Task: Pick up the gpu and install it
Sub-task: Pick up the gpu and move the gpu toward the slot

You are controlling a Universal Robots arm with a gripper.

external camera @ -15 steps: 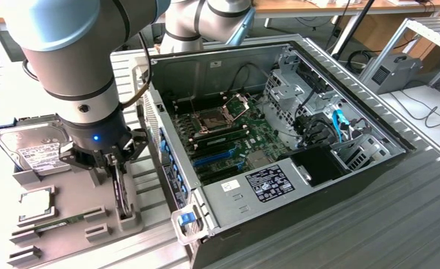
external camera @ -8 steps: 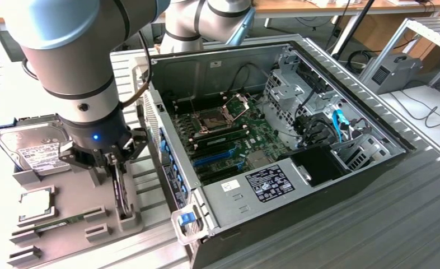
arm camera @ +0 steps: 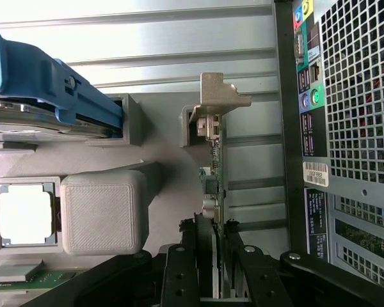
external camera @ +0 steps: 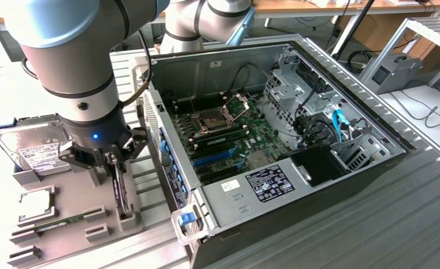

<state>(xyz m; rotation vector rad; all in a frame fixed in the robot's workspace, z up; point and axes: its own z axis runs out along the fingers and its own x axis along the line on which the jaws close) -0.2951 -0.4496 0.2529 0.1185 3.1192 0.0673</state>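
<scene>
Black PCB w/ a silver metal bracket strip on one end, thin and flat: that's the gpu (arm camera: 216, 166). Rn it's standing on edge in a slot of the grey 3D-printed plastic parts tray (external camera: 70, 213), just beside the open black-and-silver PC case (external camera: 280, 196). The bracket end sits tucked in a small grey block of the tray, so it's not lifted out yet afaict.

The arm's black two-finger gripper (arm camera: 217, 227) is down over the card from above, one finger on each face, well back from the bracket end. Jaws look clamped onto the gpu; I see no gap between pads and board in the wrist view.

Handling, imo:
- It's light and fairly stiff, but a bare board flexes if levered.
- It's fragile too, w/ small components on the faces.
- Edge-on it's blade-thin, so it could tip sideways if the pinch is off-centre.
- Best hold is prob the flat faces, away from the bracket tab and the connector edge (hidden down in the slot).
- Smooth board = a bit slippery, so a firm squeeze, not a crushing one.

Also in the tray, none touched by the fingers:
- silver hard drive w/ white label (external camera: 33, 148)
- square silver CPU chip (external camera: 37, 202)
- slim green RAM stick (external camera: 56, 224)
</scene>
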